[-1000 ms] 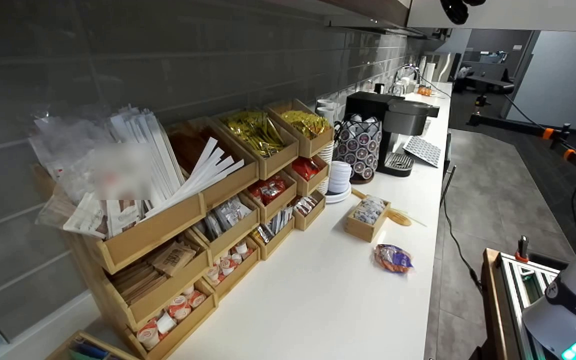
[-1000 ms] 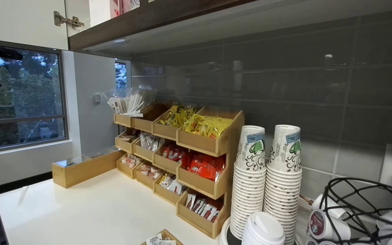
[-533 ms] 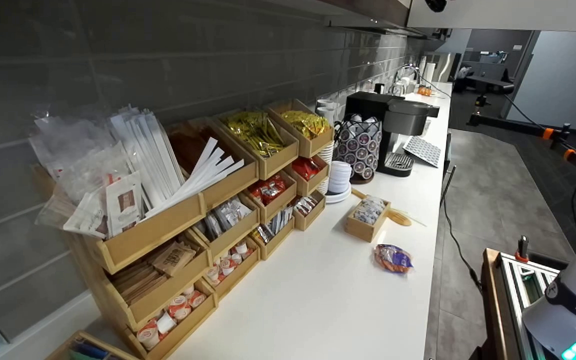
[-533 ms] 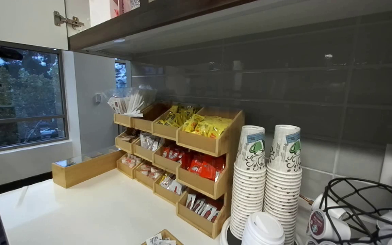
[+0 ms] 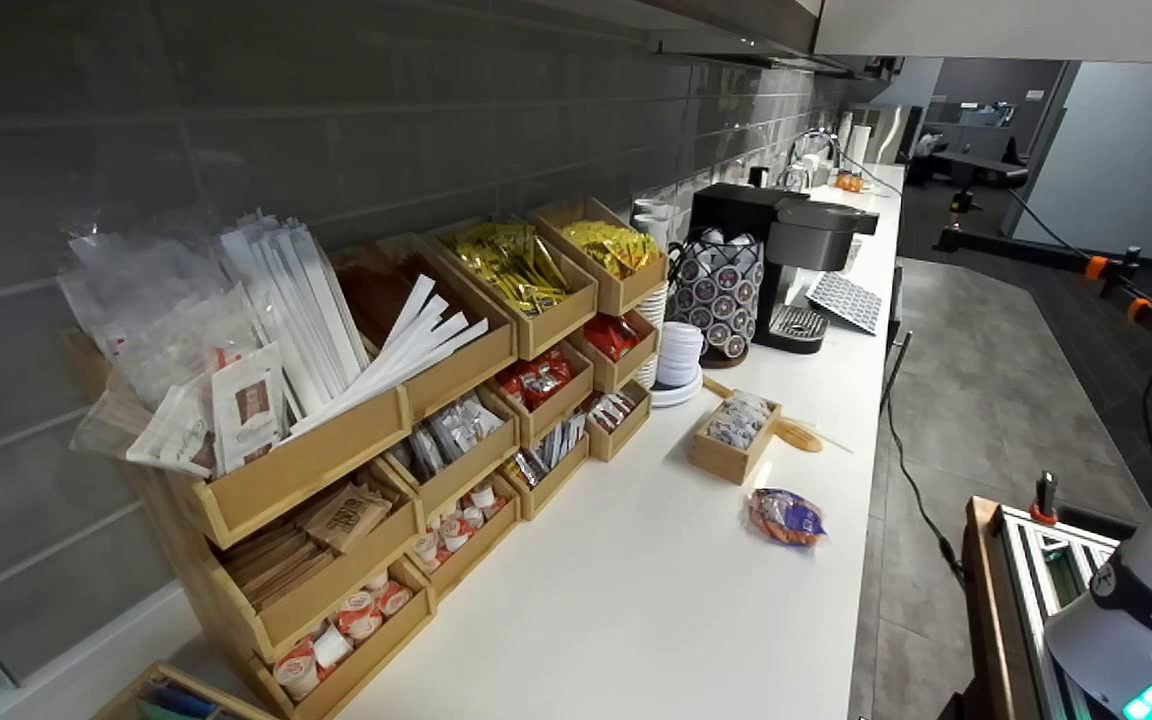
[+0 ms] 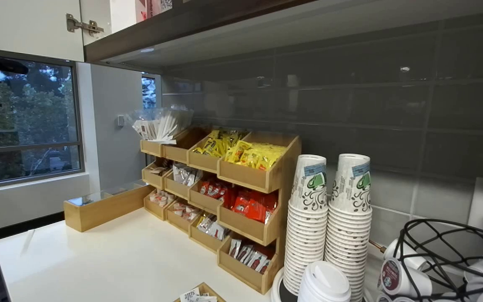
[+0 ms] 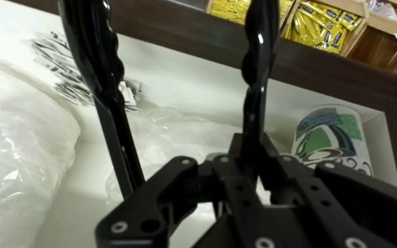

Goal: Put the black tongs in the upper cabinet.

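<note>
The black tongs show in the wrist view as two long, glossy arms with wavy edges, spread apart. My gripper is shut on the right-hand arm; the other arm stands free to the left. The tongs' joined end is not in view. Below them is the upper cabinet's pale interior, behind a dark brown front edge. The upper cabinet's dark lower edge shows in both exterior views, with an open hinged door. Gripper and tongs are out of both exterior views.
Inside the cabinet lie a large plastic bag, a clear bag, small packets and a patterned paper cup. Below are the tiered rack, stacked cups and white counter. The arm base stands right.
The dark tips at the top of an exterior view have moved up and slightly left and are now out of frame. Counter items have not moved.
</note>
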